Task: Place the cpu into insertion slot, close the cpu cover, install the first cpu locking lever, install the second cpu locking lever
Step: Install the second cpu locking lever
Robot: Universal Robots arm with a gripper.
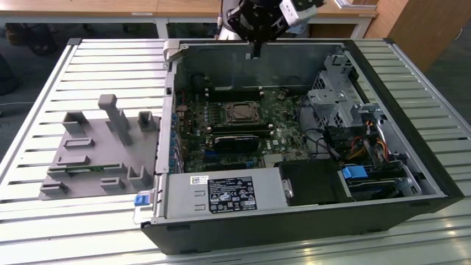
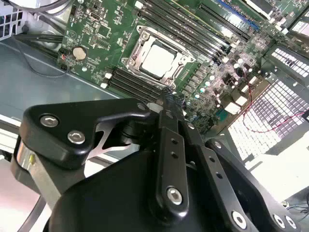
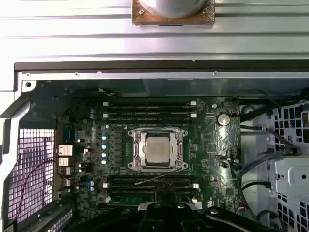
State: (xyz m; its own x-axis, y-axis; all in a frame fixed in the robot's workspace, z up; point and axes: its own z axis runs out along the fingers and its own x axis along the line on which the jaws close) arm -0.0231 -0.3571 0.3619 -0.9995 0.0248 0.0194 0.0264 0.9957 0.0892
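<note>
**Silvery chip seated in the socket, arm raised above the open case**

Pale silvery-beige, flat and square, the cpu (image 3: 157, 149) lies inside the insertion slot (image 3: 135, 167) on the green motherboard (image 3: 212, 145), framed by the thin metal cpu cover (image 3: 157, 131), which lies flat around it with the chip's face showing through its window. Long black memory slots (image 3: 149, 109) run at 12 o'clock and 6 o'clock of the socket in the first wrist view; a round coin cell (image 3: 223, 119) sits at about 2 o'clock, black cables (image 3: 260, 159) at 3 o'clock. In the exterior view the gripper (image 1: 255, 54) hangs over the far wall of the computer case (image 1: 294, 226), well apart from the socket (image 1: 241, 112); its fingers (image 2: 170, 145) appear pressed together, grasping nothing. A grey fixture block (image 1: 96, 154) rests on the slatted table (image 1: 44, 110) at the case's 9 o'clock.
</note>
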